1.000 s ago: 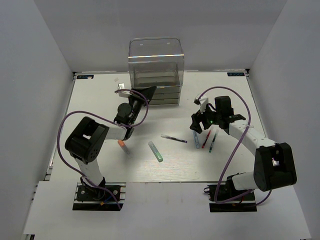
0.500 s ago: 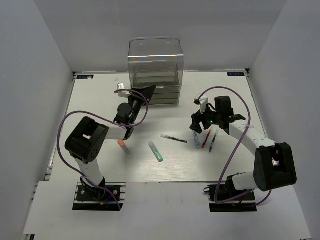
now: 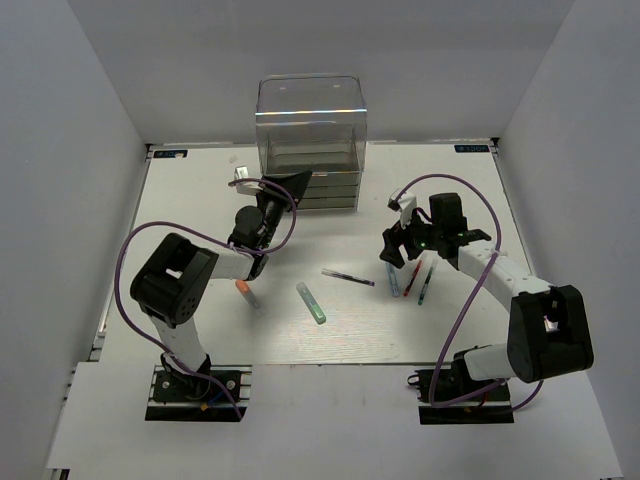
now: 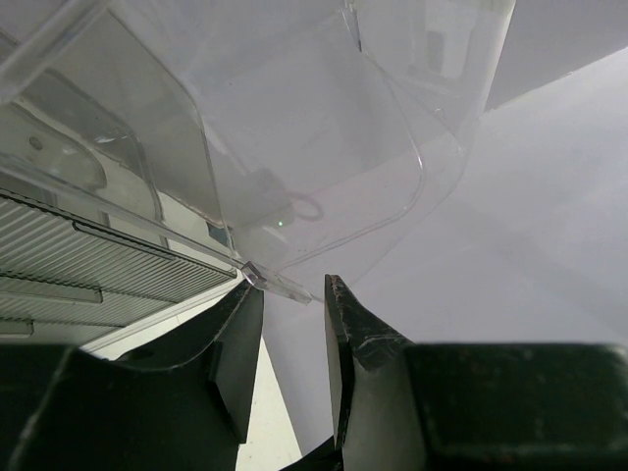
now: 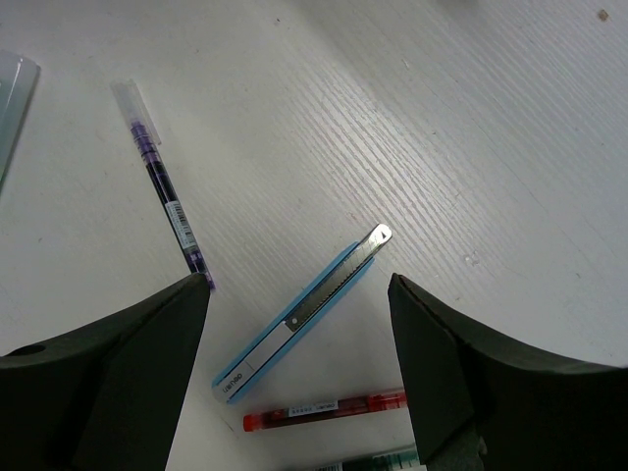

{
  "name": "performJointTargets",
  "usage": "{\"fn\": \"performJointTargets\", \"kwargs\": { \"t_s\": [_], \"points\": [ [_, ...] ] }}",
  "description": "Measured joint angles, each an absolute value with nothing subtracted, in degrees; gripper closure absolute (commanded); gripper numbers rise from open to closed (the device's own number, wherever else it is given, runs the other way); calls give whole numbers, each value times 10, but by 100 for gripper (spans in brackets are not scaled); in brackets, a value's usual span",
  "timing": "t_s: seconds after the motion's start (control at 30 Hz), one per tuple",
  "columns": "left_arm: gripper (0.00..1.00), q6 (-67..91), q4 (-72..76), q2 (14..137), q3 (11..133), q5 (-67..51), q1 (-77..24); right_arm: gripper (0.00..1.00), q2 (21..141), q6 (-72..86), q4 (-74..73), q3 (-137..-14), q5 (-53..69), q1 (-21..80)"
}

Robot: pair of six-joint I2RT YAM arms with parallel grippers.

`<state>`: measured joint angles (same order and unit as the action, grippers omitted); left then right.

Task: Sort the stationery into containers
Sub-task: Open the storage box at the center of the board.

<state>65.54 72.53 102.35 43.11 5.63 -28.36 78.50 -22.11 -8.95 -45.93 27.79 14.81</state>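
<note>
Hardly anything is moving since the earlier frames: both arms are staying put and the pens are lying where they were. The left end effector is reaching at the front of the tall clear plastic drawer unit at the far side of the white desk. In the wrist view its fingers are sitting narrowly apart, with the lip of a clear plastic drawer crossing at the tips; I cannot tell whether they are clamping it. The right end effector is hovering with its jaws spread wide and gripping nothing, just over the flat light blue slide cutter. The thin dark pen with a clear cap is lying beside the cutter and the slim red pen just below it. The slim teal pen is lying near the red one. The orange-capped marker and the pale green-tipped marker are lying well apart, mid-desk.
</note>
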Motion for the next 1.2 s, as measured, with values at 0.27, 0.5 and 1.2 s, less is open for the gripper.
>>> {"fn": "performJointTargets", "kwargs": {
  "t_s": [0.27,0.5,1.2],
  "points": [
    [63,653,726,1023,431,56,-284,20,785,-225,-90,-459,278,148],
    [65,646,726,1023,431,55,-284,20,785,-227,-89,-459,278,148],
    [65,639,729,1015,441,53,-284,22,833,-227,-91,-451,238,148]
  ]
}}
